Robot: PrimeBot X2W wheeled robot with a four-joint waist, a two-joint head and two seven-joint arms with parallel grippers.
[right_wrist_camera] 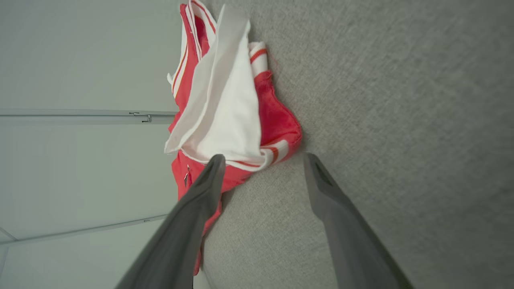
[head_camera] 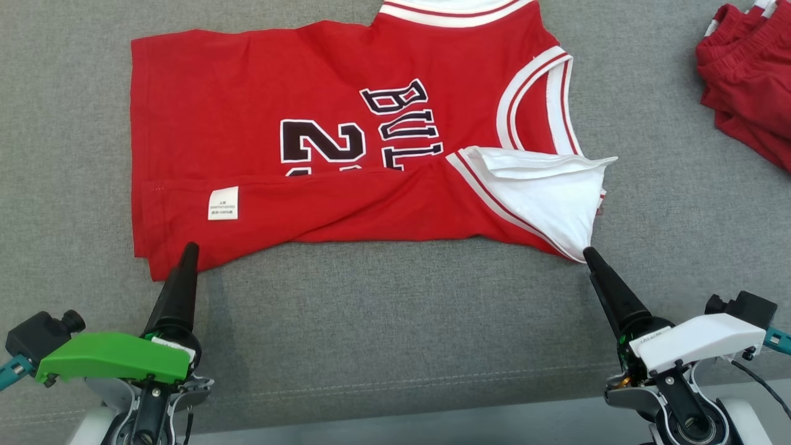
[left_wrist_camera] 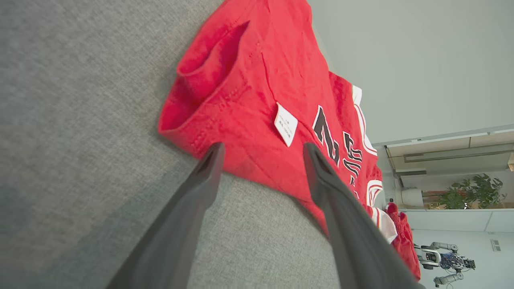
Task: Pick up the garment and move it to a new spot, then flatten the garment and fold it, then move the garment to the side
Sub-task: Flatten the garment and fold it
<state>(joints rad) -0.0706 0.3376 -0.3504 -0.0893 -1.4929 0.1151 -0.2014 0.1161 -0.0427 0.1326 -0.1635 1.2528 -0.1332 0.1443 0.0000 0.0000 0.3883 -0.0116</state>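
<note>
Gaping wide, left and right jaws sit at the near edge of the red jersey (head_camera: 247,93)

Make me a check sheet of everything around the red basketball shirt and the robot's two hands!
Surface: grey fabric surface, a stitched seam near the front edge.
Job's things: red jersey lying spread out, near edge folded over, white label showing, white flap turned out at the armhole.
Clutter: second red garment, bunched at the far right.
Grippers: left gripper open at the jersey's hem corner; right gripper open at the white-trimmed corner; both holding nothing.
Cables: thin dark cable by the right wrist.
Surroundings: pale wall, potted plant, another robot far off.
</note>
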